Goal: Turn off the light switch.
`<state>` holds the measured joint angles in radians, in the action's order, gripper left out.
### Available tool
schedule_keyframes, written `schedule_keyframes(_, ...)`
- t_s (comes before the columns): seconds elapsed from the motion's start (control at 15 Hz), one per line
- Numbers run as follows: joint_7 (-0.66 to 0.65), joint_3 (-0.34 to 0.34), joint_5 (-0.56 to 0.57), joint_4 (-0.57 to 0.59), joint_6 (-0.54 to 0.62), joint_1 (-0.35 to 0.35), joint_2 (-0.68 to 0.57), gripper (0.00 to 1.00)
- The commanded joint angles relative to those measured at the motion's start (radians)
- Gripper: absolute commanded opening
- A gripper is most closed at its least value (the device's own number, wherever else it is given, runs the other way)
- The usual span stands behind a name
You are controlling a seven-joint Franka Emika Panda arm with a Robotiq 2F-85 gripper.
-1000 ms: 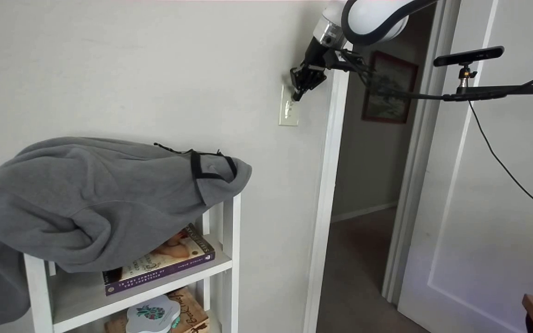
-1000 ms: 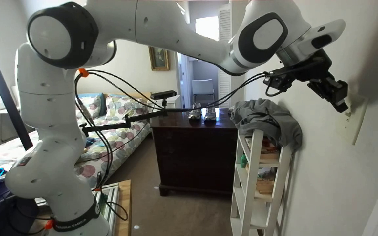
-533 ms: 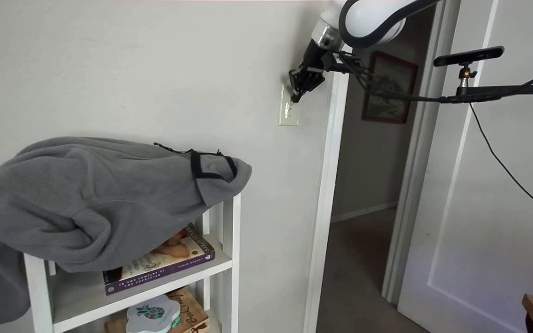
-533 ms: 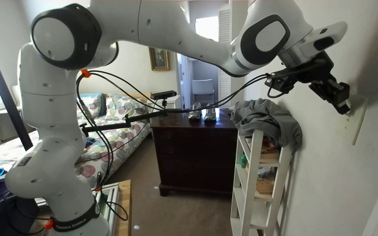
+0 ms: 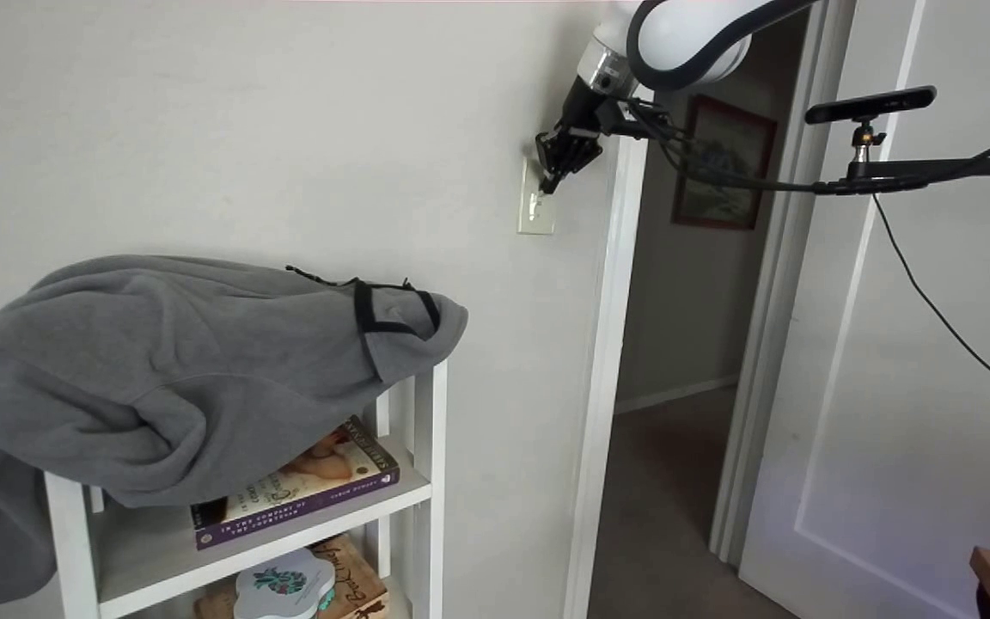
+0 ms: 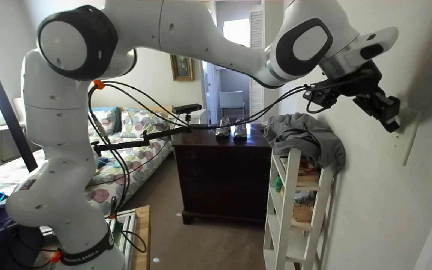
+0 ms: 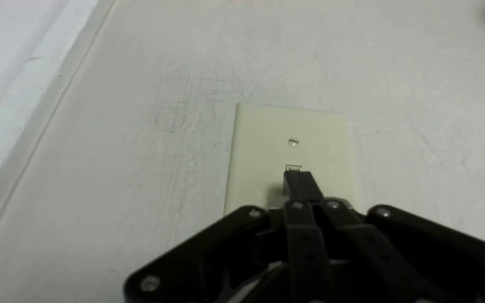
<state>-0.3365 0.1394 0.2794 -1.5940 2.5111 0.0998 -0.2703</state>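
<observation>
The light switch is a cream-white upright plate on the wall. It shows in both exterior views [image 5: 534, 217] [image 6: 408, 144] and in the wrist view [image 7: 263, 143]. My gripper [image 7: 303, 185] is shut, its fingertips pressed together with nothing seen between them. In the wrist view the tips lie over the middle of the plate, just below the top of the toggle slot. They hide the toggle and the plate's lower part. In both exterior views the gripper [image 5: 550, 185] [image 6: 392, 128] tilts down toward the plate. Whether the tips touch the toggle cannot be told.
A white door frame [image 5: 600, 413] stands beside the switch. A white shelf [image 5: 436, 481] with a grey jacket [image 5: 229, 361] on top stands below, against the wall. A camera on a boom [image 6: 186, 108] and loose cables [image 6: 276, 99] are near the arm.
My gripper has moved slightly down along the plate, and a little to the right in an exterior view. It has stayed shut. The plate and the rest of the room look unchanged.
</observation>
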Motion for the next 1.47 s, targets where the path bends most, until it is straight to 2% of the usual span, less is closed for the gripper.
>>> schedule_keyframes(0.0, 0.048, -0.001, -0.067, 0.026, -0.027, -0.002, -0.029, 0.0)
schedule_keyframes(0.4, 0.053, 0.004, -0.083, 0.023, -0.049, -0.01, -0.039, 0.0)
schedule_keyframes(0.47, 0.042, 0.005, -0.077, 0.022, -0.086, -0.019, -0.013, 0.0)
schedule_keyframes(0.53, 0.043, 0.003, -0.075, 0.019, -0.135, -0.026, 0.009, 0.0)
schedule_keyframes(0.87, 0.184, -0.071, -0.207, -0.032, -0.394, -0.035, 0.157, 0.0)
schedule_keyframes(1.2, 0.263, -0.094, -0.218, -0.002, -0.688, -0.052, 0.232, 0.0)
schedule_keyframes(1.4, 0.327, -0.098, -0.246, 0.0, -0.808, -0.055, 0.259, 0.0)
